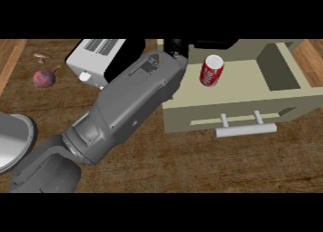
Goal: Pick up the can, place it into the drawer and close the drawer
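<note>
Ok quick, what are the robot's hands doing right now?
Left hand: cannot be told; it is by the red can.
Right hand: not in view.

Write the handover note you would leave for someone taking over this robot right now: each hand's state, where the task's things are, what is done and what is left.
Left hand: at the drawer's back left corner, mostly hidden behind its own forearm; whether its fingers are open or shut cannot be told. It does not hold the can.
Right hand: not in view.
Can: red, standing upright inside the open drawer, near its left side.
Done: the can is in the drawer.
Left: draw the left arm clear, then push the drawer shut, probably at its handle.
</note>
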